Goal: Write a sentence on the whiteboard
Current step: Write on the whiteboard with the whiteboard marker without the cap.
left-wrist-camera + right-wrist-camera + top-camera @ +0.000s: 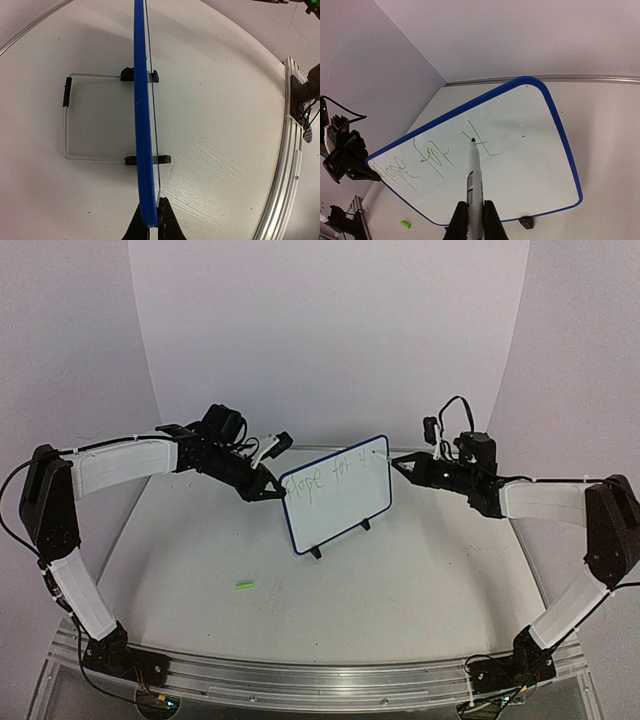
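The whiteboard, white with a blue rim, stands upright on its wire stand mid-table, with green handwriting across its top. My left gripper is shut on the board's left edge; the left wrist view shows the blue rim edge-on, pinched between my fingers. My right gripper is at the board's upper right corner, shut on a white marker. The marker's dark tip touches the whiteboard at the last green letter.
A small green marker cap lies on the table in front of the board, also visible in the right wrist view. The wire stand extends behind the board. An aluminium rail runs along the near table edge.
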Available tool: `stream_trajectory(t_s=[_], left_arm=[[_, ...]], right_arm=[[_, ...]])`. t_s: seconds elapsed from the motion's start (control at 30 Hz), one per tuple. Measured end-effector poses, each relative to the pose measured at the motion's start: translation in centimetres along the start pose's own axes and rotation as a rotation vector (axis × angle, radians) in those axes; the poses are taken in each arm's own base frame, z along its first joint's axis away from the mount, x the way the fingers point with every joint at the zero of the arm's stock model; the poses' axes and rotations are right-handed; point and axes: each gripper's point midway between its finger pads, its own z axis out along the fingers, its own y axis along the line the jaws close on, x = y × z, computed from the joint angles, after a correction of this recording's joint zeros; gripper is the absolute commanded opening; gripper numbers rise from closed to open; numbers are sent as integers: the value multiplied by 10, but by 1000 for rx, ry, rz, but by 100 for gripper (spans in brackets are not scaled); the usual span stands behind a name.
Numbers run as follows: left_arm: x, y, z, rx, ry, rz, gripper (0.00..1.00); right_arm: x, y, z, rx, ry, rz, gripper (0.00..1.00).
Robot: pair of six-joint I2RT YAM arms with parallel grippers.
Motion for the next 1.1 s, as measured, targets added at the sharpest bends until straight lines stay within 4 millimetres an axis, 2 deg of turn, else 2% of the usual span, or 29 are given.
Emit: stream_trajectory(t_s=[0.2, 0.47, 0.87, 0.97, 1.1], left_arm=[[0, 0, 0, 0, 0, 0, 0], [0, 0, 0, 0, 0, 0, 0], [0, 0, 0, 1, 0, 0, 0], [0, 0, 0, 1, 0, 0, 0], [0, 0, 0, 1, 0, 0, 0]], right_arm=[[-10, -1, 11, -5, -11, -7, 0], [-7, -8, 20, 3, 3, -5, 0], [-6, -12, 24, 13, 5, -10, 0], [-2, -15, 24, 18, 10, -7, 0], [14, -21, 22, 33, 39, 9, 0]])
